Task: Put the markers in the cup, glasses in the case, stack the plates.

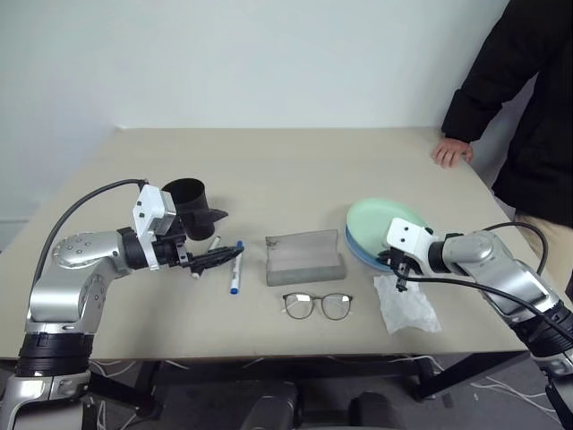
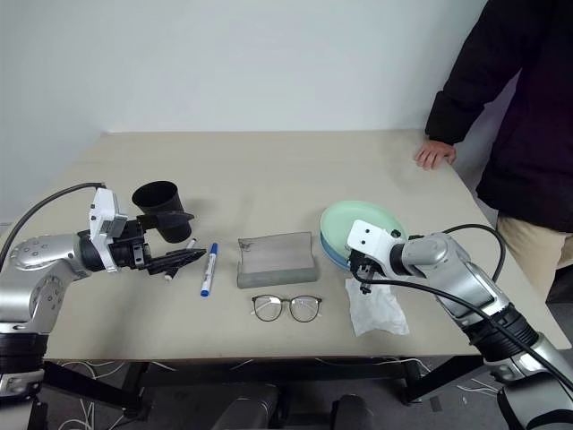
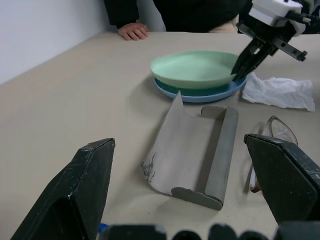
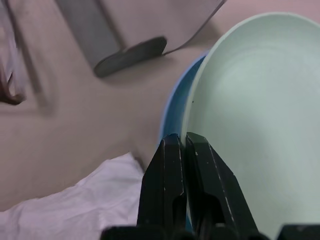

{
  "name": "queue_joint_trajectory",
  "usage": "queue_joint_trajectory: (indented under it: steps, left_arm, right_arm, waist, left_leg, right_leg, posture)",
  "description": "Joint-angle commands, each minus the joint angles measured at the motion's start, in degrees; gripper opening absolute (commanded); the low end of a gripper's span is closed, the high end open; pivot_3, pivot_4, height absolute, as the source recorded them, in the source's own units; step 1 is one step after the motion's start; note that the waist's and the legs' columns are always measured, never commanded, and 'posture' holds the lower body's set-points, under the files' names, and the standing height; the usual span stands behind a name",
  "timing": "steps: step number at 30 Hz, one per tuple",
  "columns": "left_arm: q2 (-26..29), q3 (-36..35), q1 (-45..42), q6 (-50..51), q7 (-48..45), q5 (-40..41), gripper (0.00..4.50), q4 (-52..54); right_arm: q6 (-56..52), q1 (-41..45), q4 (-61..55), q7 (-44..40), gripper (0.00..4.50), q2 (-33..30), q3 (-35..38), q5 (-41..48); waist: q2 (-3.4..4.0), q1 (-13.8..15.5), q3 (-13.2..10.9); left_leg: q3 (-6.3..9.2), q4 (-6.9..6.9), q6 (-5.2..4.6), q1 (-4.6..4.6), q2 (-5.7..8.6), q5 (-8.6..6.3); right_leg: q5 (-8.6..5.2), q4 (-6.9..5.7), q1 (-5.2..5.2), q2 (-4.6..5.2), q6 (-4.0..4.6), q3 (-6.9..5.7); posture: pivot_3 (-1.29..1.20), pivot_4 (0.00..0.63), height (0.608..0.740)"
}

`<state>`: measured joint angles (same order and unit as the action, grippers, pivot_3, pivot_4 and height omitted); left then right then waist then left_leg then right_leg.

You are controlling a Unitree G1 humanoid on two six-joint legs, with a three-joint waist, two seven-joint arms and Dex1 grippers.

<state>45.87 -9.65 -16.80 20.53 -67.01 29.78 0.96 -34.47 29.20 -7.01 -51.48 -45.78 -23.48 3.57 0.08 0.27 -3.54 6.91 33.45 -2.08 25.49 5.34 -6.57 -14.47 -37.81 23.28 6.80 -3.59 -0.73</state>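
Note:
The light green plate (image 1: 380, 222) is held just above the light blue plate (image 1: 358, 255) at the right of the table. My right gripper (image 1: 400, 278) is shut, and in the right wrist view its tips (image 4: 182, 142) grip the green plate's near rim. The grey case (image 1: 304, 257) lies open at the middle, with the glasses (image 1: 318, 306) in front of it. My left gripper (image 1: 218, 237) is open beside the black cup (image 1: 188, 202). The black-capped marker (image 1: 213, 244) lies under it, partly hidden by one finger. The blue-capped marker (image 1: 236, 269) lies just to its right.
A crumpled white tissue (image 1: 407, 305) lies by the plates' near edge, under my right arm. A person in a dark jacket stands at the table's far right corner with a hand (image 1: 452, 152) on the tabletop.

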Motion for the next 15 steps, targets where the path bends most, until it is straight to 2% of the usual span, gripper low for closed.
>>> queue_joint_trajectory:
  steps: [1,14,15]
  left_arm:
    - [0.89,-1.86,-0.33,0.28,0.73,0.83,4.43,2.3]
    - [0.88,-1.64,-0.58,0.61,0.87,0.96,4.43,2.72]
    - [0.87,-1.54,-0.73,0.57,0.82,0.9,4.43,2.58]
  right_arm:
    - [1.68,1.28,-0.56,-1.45,0.03,-0.41,0.56,-1.9]
    - [2.36,-0.84,-1.32,-3.81,0.03,-0.17,0.86,-4.59]
    - [2.43,-0.87,-1.2,-3.82,0.24,-0.07,0.84,-4.72]
  waist:
    - [0.0,0.01,0.0]
    - [0.0,0.01,0.0]
    - [0.0,0.01,0.0]
  left_leg:
    - [0.0,0.0,0.0,0.0,0.0,0.0]
    - [-0.02,0.03,0.0,0.0,0.0,0.0]
    - [-0.02,0.03,0.0,0.0,0.0,0.0]
  right_leg:
    - [0.0,0.0,0.0,0.0,0.0,0.0]
    - [0.01,-0.01,-0.01,-0.01,0.0,0.01]
    - [0.01,-0.01,-0.01,-0.01,-0.01,0.01]
  posture:
    - [0.0,0.0,0.727]
    - [0.0,0.0,0.727]
    - [0.0,0.0,0.727]
